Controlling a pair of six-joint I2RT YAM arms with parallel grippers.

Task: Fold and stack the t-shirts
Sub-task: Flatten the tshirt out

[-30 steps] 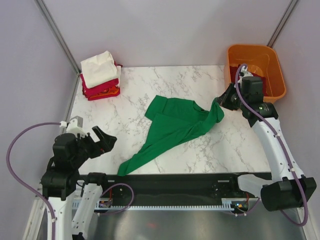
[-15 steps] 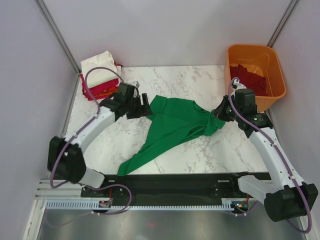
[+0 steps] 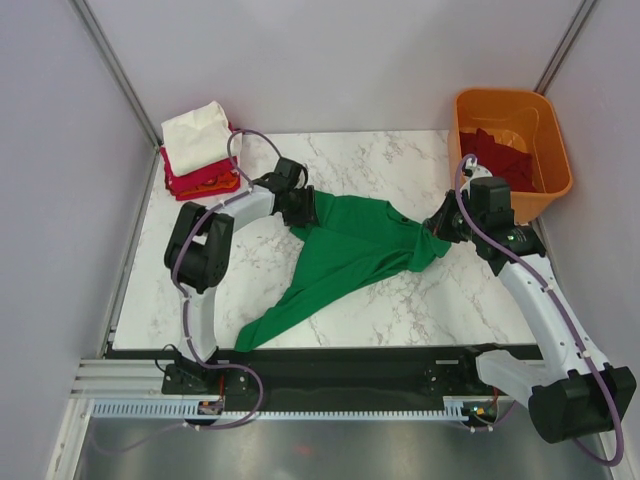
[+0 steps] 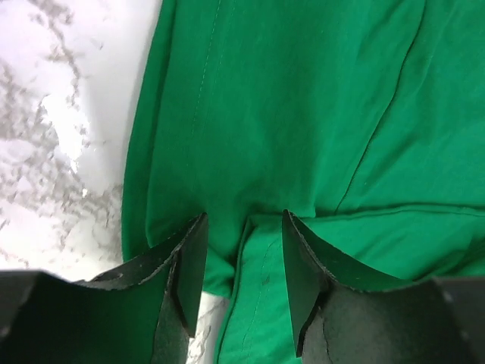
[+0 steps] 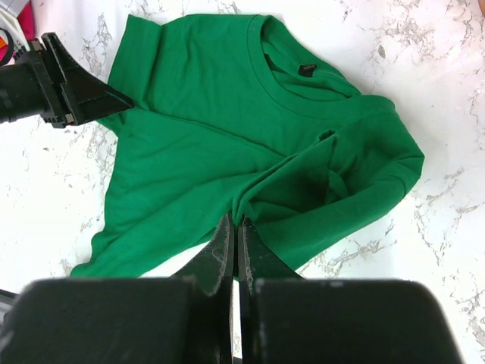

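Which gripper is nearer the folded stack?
Left gripper: on the green shirt, just right of the stack. Right gripper: far across the shirt, by the tub.

the green t-shirt (image 4: pixel 303 114) runs out of the left wrist view at 12, 3 and 6 o'clock; the left fingers (image 4: pixel 186 273), cropped at 6, hide the fold under them. at 1 o'clock from above, tub (image 3: pixel 505 94) wall and right arm (image 3: pixel 545 300) mask part of the maroon cloth (image 3: pixel 505 155).
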